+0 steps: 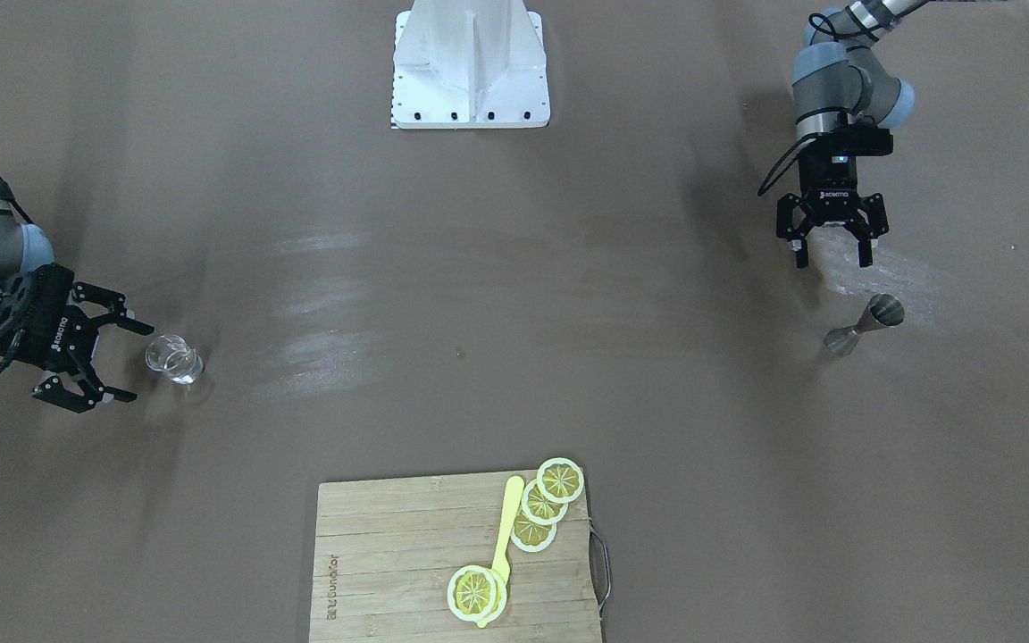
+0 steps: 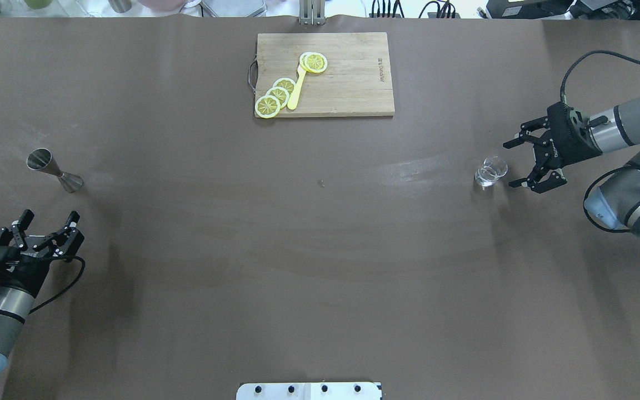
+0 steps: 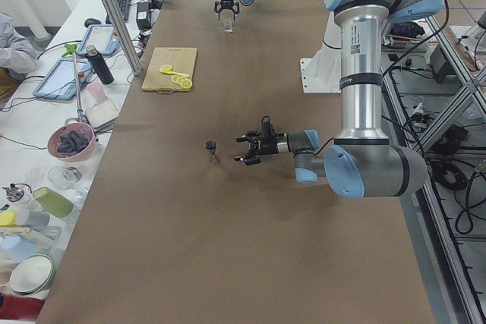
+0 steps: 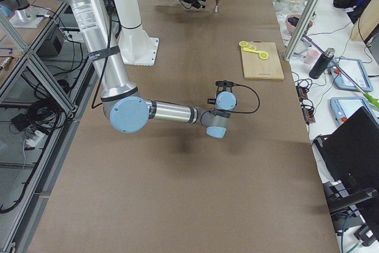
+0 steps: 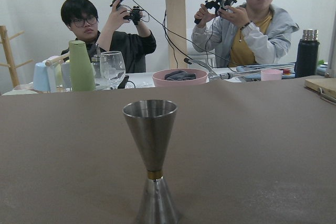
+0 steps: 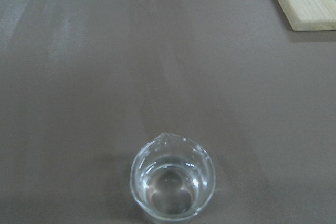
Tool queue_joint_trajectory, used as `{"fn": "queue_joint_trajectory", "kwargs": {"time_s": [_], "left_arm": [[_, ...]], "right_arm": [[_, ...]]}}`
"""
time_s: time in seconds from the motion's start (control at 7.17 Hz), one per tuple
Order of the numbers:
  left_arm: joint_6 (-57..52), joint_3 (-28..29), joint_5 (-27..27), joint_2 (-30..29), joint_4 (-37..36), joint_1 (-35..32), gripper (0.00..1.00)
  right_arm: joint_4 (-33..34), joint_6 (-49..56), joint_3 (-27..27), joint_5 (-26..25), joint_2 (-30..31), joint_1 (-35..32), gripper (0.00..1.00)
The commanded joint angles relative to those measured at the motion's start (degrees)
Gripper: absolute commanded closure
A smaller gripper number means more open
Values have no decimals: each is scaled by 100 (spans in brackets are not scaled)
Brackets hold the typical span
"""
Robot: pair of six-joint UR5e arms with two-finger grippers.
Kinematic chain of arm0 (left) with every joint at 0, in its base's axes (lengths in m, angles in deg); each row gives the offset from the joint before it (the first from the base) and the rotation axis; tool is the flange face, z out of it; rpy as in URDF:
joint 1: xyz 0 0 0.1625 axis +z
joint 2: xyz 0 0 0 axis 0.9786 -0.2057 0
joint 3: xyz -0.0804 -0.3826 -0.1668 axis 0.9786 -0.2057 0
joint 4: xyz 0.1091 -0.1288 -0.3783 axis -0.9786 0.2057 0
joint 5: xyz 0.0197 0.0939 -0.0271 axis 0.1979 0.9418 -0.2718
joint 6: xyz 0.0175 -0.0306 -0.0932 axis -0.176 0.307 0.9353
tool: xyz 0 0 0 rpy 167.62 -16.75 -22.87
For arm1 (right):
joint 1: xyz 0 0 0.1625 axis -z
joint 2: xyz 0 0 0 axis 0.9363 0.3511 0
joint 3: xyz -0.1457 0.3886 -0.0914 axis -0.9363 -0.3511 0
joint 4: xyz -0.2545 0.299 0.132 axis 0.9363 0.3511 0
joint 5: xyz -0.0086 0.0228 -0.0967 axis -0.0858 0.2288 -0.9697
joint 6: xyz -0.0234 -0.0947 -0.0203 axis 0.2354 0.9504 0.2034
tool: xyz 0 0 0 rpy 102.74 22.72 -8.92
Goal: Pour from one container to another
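Observation:
The small clear glass cup [image 2: 489, 172] stands upright on the brown table at the robot's right, its pouring lip visible in the right wrist view [image 6: 172, 182]. My right gripper [image 2: 510, 164] is open and level with the cup, just short of it, its fingers apart on either side of the approach and not touching it [image 1: 135, 362]. The steel hourglass jigger [image 2: 53, 170] stands upright on the robot's left and fills the left wrist view [image 5: 151, 161]. My left gripper [image 2: 49, 215] is open a short way in front of the jigger and holds nothing [image 1: 832, 259].
A wooden cutting board [image 2: 348, 83] lies at the far middle edge with lemon slices [image 2: 275, 95] and a yellow utensil [image 2: 296, 89] on it. The robot's white base [image 1: 470, 67] is at the near edge. Two operators sit beyond the table's far edge.

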State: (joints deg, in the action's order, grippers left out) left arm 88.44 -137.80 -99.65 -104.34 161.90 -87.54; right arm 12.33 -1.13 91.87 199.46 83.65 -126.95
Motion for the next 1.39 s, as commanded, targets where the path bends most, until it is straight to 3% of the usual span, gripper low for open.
{"fn": "queue_joint_trajectory", "kwargs": {"time_s": [0.0,0.14,0.42,0.98,1.25], "left_arm": [[932,-9,173,-32,-564,1,1],[942,-9,173,-50,-678,-17,1],[942,-9,216,-224,-1920,-253,1],[951,157,-256,-856,-2085,-1052,1],[960,631,-320,-1306,-2085,-1388,1]], "right_arm": [[32,-36,-2,-72,-56,99,0],[24,-36,7,-81,-74,151,1],[-11,-36,7,-195,-65,257,1],[-38,-36,16,-274,-74,284,5],[-29,-36,16,-319,-74,371,13]]}}
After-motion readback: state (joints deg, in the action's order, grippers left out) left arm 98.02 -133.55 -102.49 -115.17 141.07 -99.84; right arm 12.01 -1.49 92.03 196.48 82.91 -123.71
